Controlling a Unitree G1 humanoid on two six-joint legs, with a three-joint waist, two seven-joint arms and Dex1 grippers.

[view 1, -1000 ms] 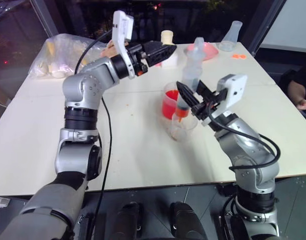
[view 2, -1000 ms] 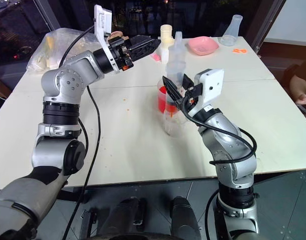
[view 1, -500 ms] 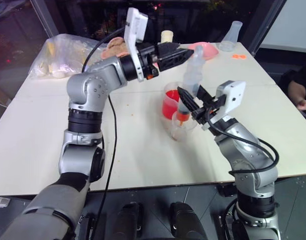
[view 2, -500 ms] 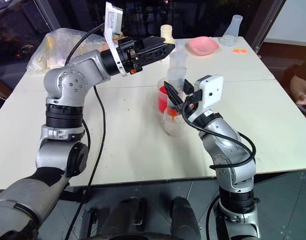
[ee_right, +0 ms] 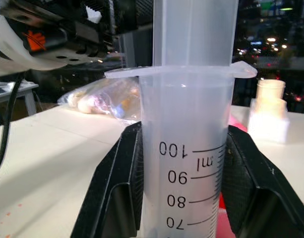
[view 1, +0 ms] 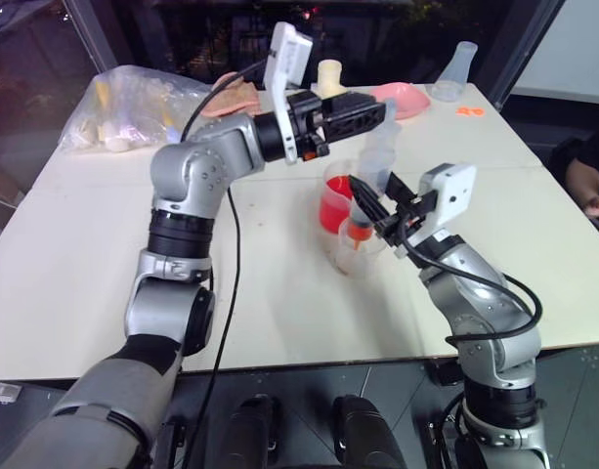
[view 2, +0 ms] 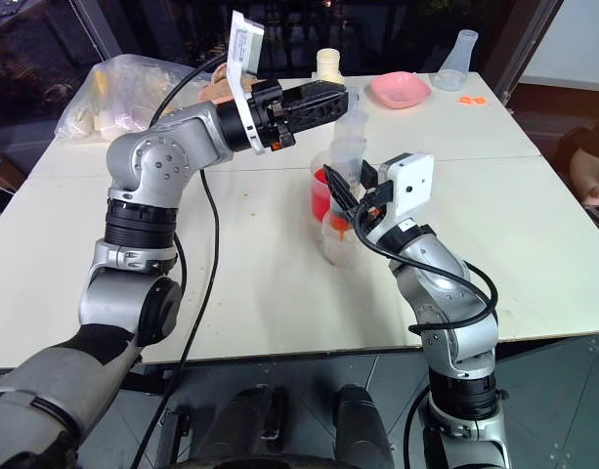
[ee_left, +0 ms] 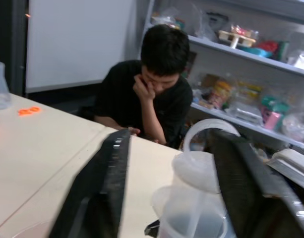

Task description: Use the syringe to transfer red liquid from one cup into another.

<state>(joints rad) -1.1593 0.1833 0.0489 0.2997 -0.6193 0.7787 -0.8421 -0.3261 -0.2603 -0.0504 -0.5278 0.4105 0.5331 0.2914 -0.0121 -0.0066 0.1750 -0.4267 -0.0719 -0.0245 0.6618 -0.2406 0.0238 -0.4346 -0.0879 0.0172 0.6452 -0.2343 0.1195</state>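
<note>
The right gripper [view 1: 369, 203] grasps the syringe [view 1: 370, 176] over the small cup [view 1: 355, 247]. The left gripper [ee_left: 166, 168] stands half-open beside the plunger ring [ee_left: 210, 130]; an off-centre push may tip the syringe and spill red liquid.

A pale table [view 1: 104, 254] made of boards butted together, seams visible, stands on dark glossy floor tiles [view 1: 397, 376]. Dark glass panes [view 1: 25, 68] run behind its far and left edges; a white wall panel [view 1: 573, 49] is far right. Shelves [ee_left: 251, 54] crowded with goods line another wall
</note>
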